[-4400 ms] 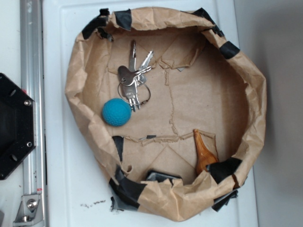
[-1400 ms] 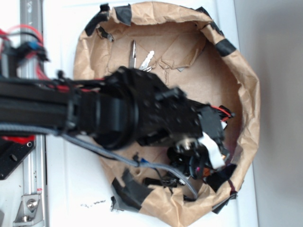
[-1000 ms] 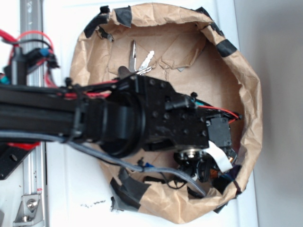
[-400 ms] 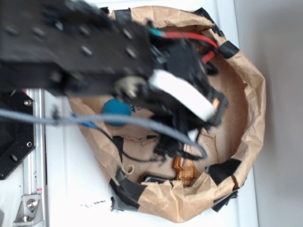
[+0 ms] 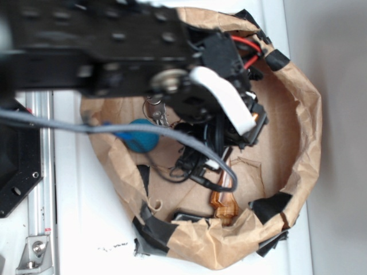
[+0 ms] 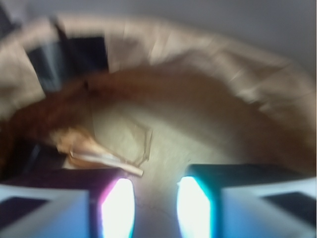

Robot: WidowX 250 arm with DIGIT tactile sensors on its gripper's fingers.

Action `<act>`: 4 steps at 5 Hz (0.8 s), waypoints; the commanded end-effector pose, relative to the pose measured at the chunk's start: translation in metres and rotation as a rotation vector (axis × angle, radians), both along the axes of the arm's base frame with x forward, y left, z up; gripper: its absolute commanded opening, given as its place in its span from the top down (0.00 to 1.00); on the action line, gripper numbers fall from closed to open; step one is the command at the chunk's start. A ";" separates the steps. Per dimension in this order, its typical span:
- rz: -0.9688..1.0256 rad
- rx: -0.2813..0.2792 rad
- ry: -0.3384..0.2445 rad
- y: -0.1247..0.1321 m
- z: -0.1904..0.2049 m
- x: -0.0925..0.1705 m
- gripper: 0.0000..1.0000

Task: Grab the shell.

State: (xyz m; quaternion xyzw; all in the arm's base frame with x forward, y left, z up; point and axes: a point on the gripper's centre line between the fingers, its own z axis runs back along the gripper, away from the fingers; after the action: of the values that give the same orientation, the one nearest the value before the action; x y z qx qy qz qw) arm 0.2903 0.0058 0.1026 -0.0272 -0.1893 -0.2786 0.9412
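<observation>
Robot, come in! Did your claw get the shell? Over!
Claw open, empty. Shell lying in paper basket, not grabbed. Cables hang over it.

Exterior view: arm (image 5: 97, 51) motion-blurred, cut off at top and left edges, covering upper-left of the paper bowl (image 5: 309, 132). Key bunch (image 5: 156, 110) almost fully hidden, only a sliver showing. Teal ball (image 5: 137, 140) partly covered by a grey cable (image 5: 114, 129). Shell (image 5: 225, 197) tip lost behind wires. Claw (image 5: 221, 146) tips buried in cabling, state unreadable.

Wrist view: heavily blurred throughout. Claw (image 6: 156, 206) fingers (image 6: 119, 208) cut off at bottom edge, gap visible between. Shell (image 6: 81, 146) a smeared brown shape at left.
</observation>
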 end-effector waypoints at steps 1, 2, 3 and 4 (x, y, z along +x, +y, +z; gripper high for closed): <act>-0.343 0.104 -0.026 -0.005 -0.010 0.007 0.00; -0.388 0.061 -0.017 -0.024 -0.012 0.004 0.00; -0.458 0.079 -0.010 -0.044 -0.022 -0.002 0.00; -0.500 0.089 -0.004 -0.060 -0.037 -0.001 0.00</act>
State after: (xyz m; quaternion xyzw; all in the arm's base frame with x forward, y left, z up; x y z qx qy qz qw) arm 0.2884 -0.0459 0.0535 -0.0463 -0.1453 -0.4918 0.8573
